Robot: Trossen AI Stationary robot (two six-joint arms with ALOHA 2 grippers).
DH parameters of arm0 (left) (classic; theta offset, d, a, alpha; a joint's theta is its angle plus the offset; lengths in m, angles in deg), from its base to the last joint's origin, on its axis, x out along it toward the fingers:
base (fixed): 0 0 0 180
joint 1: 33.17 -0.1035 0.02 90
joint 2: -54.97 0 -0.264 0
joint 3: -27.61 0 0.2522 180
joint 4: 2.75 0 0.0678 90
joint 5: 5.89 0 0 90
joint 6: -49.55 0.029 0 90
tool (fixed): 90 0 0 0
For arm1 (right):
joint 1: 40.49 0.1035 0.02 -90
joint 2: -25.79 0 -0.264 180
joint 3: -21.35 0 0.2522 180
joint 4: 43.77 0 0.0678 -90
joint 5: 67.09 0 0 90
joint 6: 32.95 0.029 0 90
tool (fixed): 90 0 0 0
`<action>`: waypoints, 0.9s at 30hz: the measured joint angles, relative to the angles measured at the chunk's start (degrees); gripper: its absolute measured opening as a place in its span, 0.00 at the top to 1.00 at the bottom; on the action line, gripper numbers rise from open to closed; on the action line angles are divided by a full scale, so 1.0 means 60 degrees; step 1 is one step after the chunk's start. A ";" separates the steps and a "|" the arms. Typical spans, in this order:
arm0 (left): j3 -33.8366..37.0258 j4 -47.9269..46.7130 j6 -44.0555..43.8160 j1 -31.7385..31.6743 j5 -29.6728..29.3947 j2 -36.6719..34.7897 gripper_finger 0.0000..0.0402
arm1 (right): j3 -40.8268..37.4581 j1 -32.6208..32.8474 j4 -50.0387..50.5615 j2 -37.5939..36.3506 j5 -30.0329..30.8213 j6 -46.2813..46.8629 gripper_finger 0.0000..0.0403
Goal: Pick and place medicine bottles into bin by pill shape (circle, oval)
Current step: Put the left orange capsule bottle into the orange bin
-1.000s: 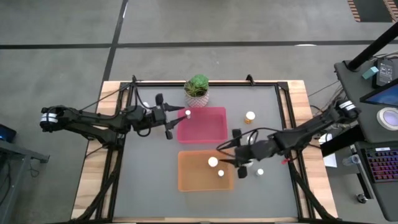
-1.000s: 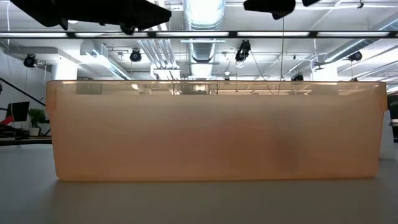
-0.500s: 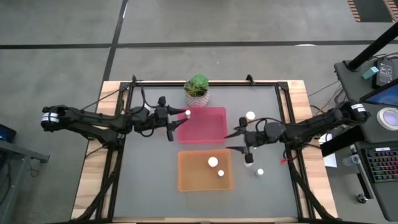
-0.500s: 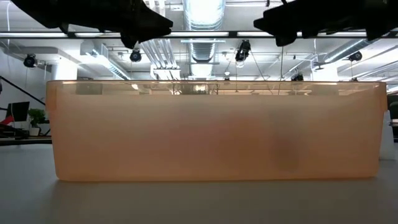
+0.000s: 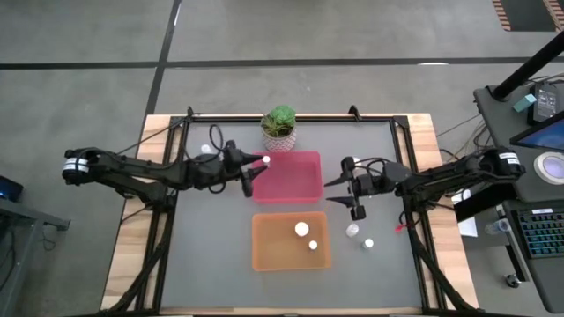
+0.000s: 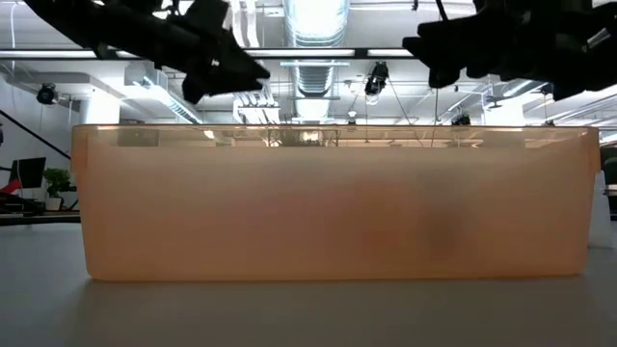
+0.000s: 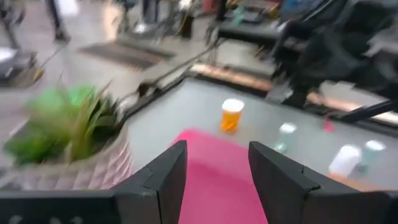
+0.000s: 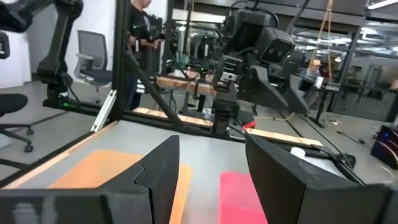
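While hovering just off the pink tray's (image 5: 287, 176) right edge, right gripper (image 5: 344, 192) holding its fingers (image 8: 155, 174) partly open and carrying nothing. Standing partly hidden behind its body, near that tray's right rim, a white-capped orange bottle. Standing on the grey table (image 5: 211, 246), below and to the right of the pink tray, two more white-capped bottles (image 5: 352, 231) (image 5: 368, 244), close together and clear of both trays.

Reaching over the pink tray's upper left corner, left gripper (image 5: 249, 172) parting its fingers (image 7: 165, 177) as well, gripping nothing. Sitting right at its tip, just by the tray's upper left corner, a white-capped bottle (image 5: 265, 160); touching or not, impossible to tell. Showing past those fingers in the left wrist view, the same orange bottle (image 7: 231, 115) standing upright beyond the tray's far end.

Resting directly below the pink tray, an orange tray (image 5: 269, 255) holding two white-capped bottles (image 5: 302, 229) (image 5: 313, 246) in its right half. Filling the low view, the same tray's translucent wall (image 6: 328, 202). Standing just above the pink tray's top edge, a green potted plant (image 5: 279, 124).
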 joint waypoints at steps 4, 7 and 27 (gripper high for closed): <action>-0.0433 -0.1767 -0.0788 -0.0016 -0.0358 -0.0004 0.61 | -0.0327 -0.0111 -0.0206 -0.0196 -0.0004 -0.0031 0.56; -0.0806 -0.3039 -0.1313 -0.0085 -0.0473 0.0020 0.61 | -0.0464 -0.0183 -0.0215 -0.0574 -0.0014 -0.0087 0.56; -0.1720 -0.5464 -0.2942 -0.0446 -0.0521 0.0044 0.61 | -0.1200 -0.0204 0.1713 -0.4099 0.0087 -0.0310 0.56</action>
